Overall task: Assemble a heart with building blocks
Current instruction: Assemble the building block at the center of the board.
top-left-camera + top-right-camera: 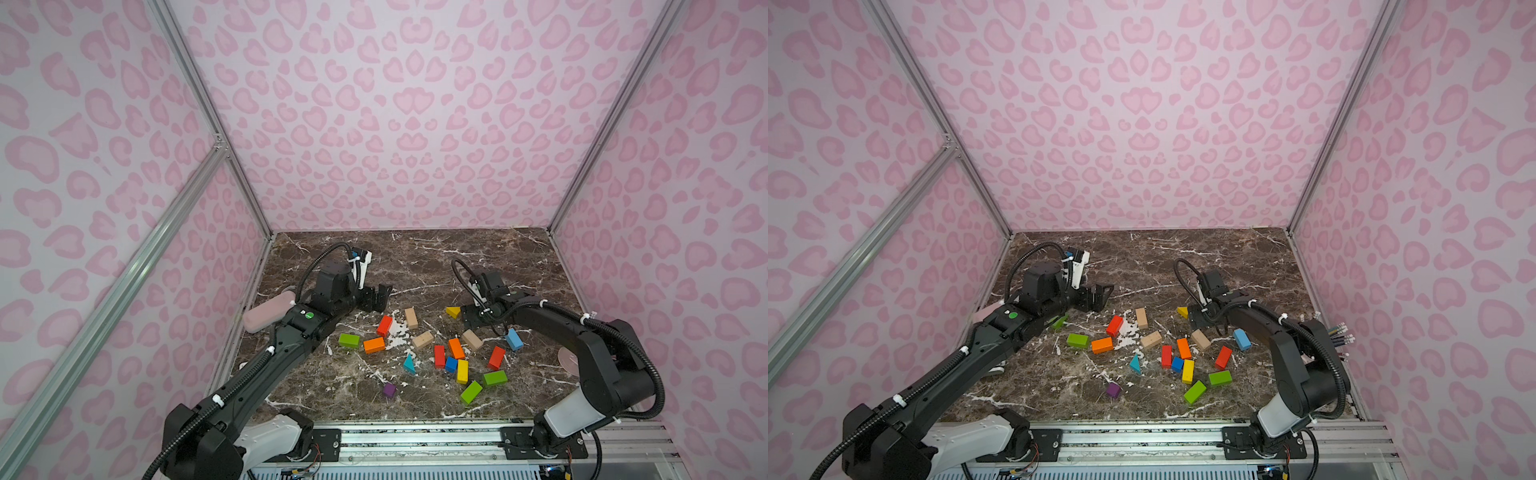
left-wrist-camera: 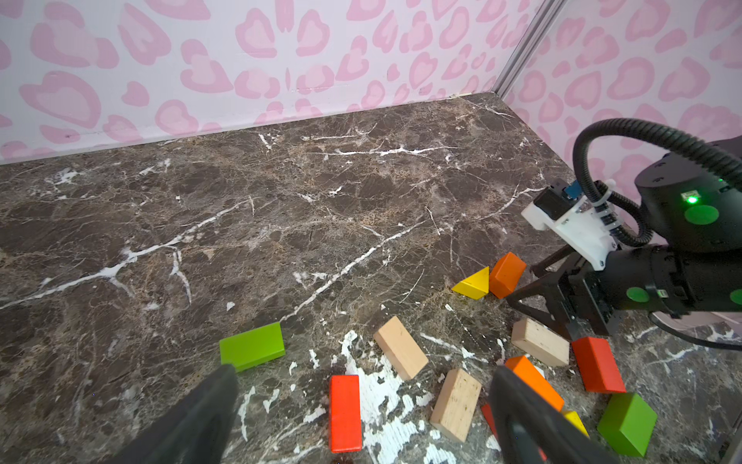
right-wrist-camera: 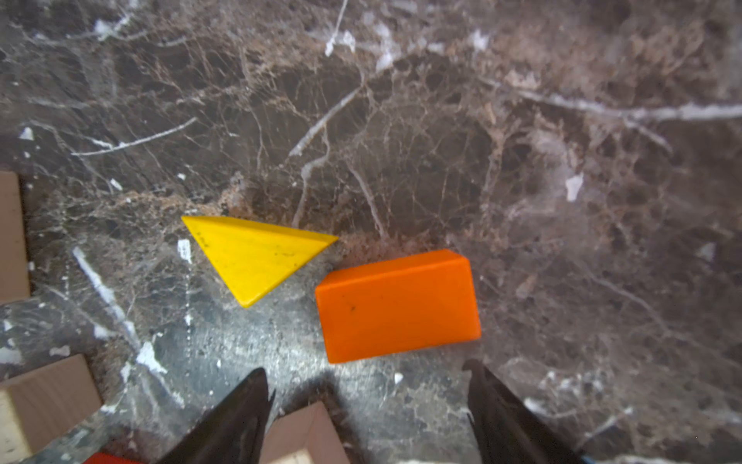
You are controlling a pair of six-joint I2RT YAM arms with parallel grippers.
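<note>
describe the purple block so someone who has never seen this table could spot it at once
On the dark marble table, find the scatter of building blocks in its middle, then look toward the near edge by the metal rail. The purple cube sits alone there, apart from the teal wedge behind it. It is the only purple piece, and a small cube rather than a brick.

Black, jointed left arm (image 1: pixel 257 374) with a white base link: is leaning from the 7 o'clock edge toward 11 o'clock, wrist lying level. Black parallel-finger left gripper (image 1: pixel 376 299): is pointing toward 3 o'clock, jaws standing wide apart, holding nothing. Matching black right arm (image 1: pixel 598 353): is standing at 5 o'clock, elbow bending at 3 o'clock, forearm pointing toward 10 o'clock. Black right gripper (image 1: pixel 467 318): is pointing downward, fingers (image 3: pixel 241 418) standing parted, gripping nothing.
</note>
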